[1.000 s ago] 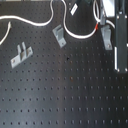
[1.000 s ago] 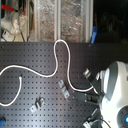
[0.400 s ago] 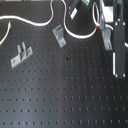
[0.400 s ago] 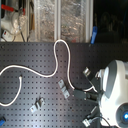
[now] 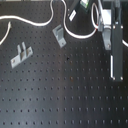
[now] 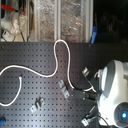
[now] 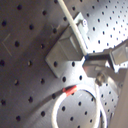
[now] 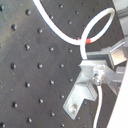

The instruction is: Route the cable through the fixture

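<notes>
The white cable (image 6: 52, 75) winds across the black pegboard in both exterior views (image 5: 35, 22). Its red band shows in the first wrist view (image 7: 70, 90) and in the second wrist view (image 8: 87, 40), on a small loop. A grey angle fixture (image 7: 64, 48) stands right by the fingertips and also shows in the second wrist view (image 8: 82, 95) and in both exterior views (image 6: 64, 88) (image 5: 60, 35). My gripper (image 7: 92, 62) (image 6: 81, 93) looks shut on the cable just beside this fixture. The cable runs along the fixture's edge.
A second grey fixture (image 5: 21, 54) (image 6: 37, 104) stands further along the board, apart from the cable. The arm's white body (image 6: 116, 92) fills the second exterior view's right. Clear bins (image 6: 60, 17) line the board's far edge.
The arm has shifted only slightly near the fixture. The cable keeps nearly the same shape.
</notes>
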{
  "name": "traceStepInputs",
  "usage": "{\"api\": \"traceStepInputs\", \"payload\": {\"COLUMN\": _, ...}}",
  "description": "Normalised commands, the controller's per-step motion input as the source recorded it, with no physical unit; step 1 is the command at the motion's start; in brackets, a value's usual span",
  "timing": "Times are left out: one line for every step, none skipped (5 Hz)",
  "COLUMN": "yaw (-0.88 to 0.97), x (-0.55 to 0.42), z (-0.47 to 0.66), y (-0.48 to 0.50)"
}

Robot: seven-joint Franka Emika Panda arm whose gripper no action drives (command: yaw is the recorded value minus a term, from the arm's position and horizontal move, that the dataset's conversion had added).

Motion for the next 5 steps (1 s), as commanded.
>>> {"api": "traceStepInputs", "payload": {"yaw": 0.00, "x": -0.037, "z": 0.24, "y": 0.190}}
{"api": "traceStepInputs", "payload": {"yaw": 0.00, "x": -0.110, "z": 0.35, "y": 0.074}}
{"api": "traceStepInputs", "payload": {"yaw": 0.00, "x": -0.181, "z": 0.26, "y": 0.036}}
{"api": "traceStepInputs", "payload": {"yaw": 0.06, "x": -0.279, "z": 0.00, "y": 0.003}}
{"api": "traceStepInputs", "payload": {"yaw": 0.13, "x": -0.183, "z": 0.00, "y": 0.010}}
